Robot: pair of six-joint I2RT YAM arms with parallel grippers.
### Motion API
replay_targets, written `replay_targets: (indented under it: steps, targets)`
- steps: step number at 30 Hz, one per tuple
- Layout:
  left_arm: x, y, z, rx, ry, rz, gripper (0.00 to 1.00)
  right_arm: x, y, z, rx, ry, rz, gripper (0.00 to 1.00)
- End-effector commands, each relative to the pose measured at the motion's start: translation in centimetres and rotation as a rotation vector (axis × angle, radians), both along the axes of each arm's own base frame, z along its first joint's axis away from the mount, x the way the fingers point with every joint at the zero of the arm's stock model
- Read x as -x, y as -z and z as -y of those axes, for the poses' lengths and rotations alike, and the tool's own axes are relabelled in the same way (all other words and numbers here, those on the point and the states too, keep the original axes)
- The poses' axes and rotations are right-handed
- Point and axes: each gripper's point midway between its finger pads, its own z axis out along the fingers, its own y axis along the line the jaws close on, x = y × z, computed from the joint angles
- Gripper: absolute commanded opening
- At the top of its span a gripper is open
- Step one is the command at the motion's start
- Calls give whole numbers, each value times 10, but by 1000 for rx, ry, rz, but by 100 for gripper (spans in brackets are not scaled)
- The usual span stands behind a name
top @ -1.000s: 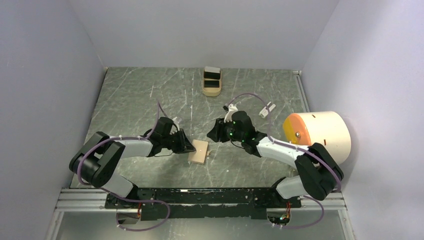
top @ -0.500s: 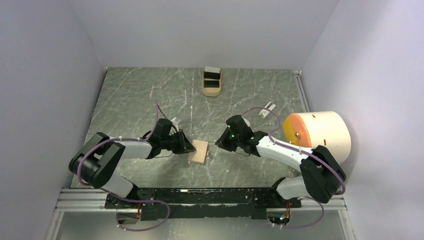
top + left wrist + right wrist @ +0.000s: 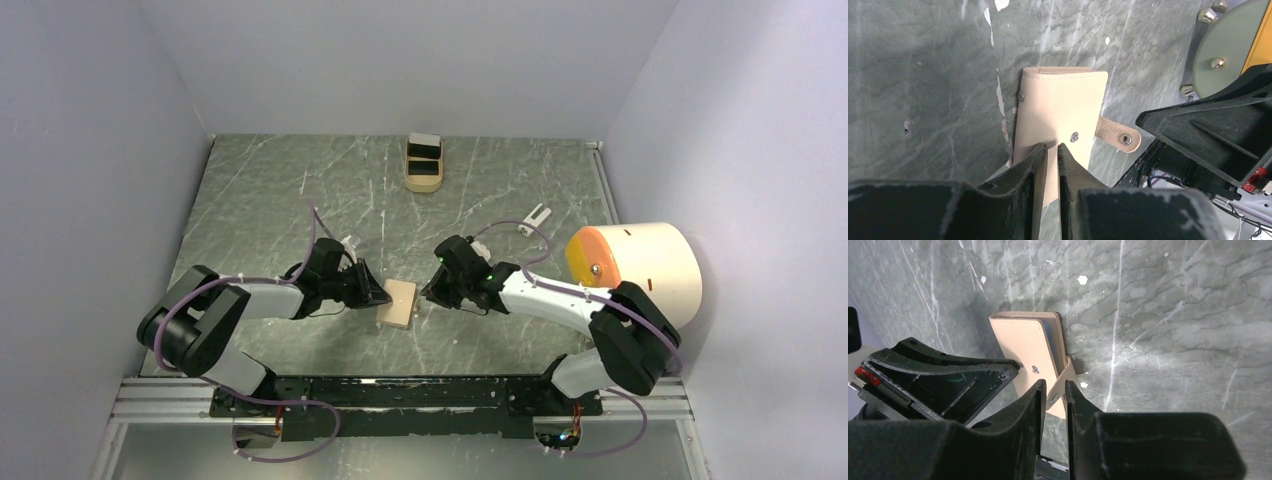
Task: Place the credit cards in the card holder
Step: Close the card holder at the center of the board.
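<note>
Spreading across the whole top view, the green, white-veined desk point(image 3: 270, 200) is carrying everything else. A big cream drum point(image 3: 640, 270) with an orange face is sitting at its right edge, beside the right arm. Both arms are reaching inward and meeting at the middle of the desk.

An oblong tan tray point(image 3: 424, 178) is standing at the far edge, well apart from the arms, and the credit cards point(image 3: 424, 152), black ones and a pale one, are lying inside it.

The card holder point(image 3: 398, 303) is lying flat and folded between the two claws. The left claw point(image 3: 381, 296) is resting on top of the holder's left part: in the left wrist view its fingers point(image 3: 1034, 165) are standing almost together, with a strip of tan leather point(image 3: 1060, 105) running down between them. The right claw point(image 3: 426, 293) is sitting against the holder's right side. Its jaws are drawn narrow in the right wrist view, and the closing tab point(image 3: 1068, 367) is pointing into the gap between them; whether they are actually pressing on it I cannot tell.

The tab point(image 3: 1115, 134) is hanging unfastened off the holder's edge. A small white clip point(image 3: 535, 218) is lying near the drum.
</note>
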Motion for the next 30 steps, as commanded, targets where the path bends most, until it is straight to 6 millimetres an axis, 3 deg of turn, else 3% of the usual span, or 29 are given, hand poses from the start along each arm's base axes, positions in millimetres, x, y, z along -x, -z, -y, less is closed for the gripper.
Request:
replay_targets:
  steps: [1, 20, 23, 27, 30]
  targets:
    - [2, 23, -15, -102, -39, -10, 22, -6, -3, -10, -6, 12, 15, 25]
    - [4, 25, -11, -109, -29, -14, 21, -1, -6, -27, 1, -53, 26, 25]
    - [5, 25, -11, -110, -29, -13, 21, 1, -6, -29, 11, -62, 29, 20]
    - [5, 24, -9, -106, -31, -12, 21, 1, -5, -34, 21, -89, 43, 5]
    - [6, 23, -8, -101, -28, -12, 21, 3, -2, -34, 42, -107, 33, 4]
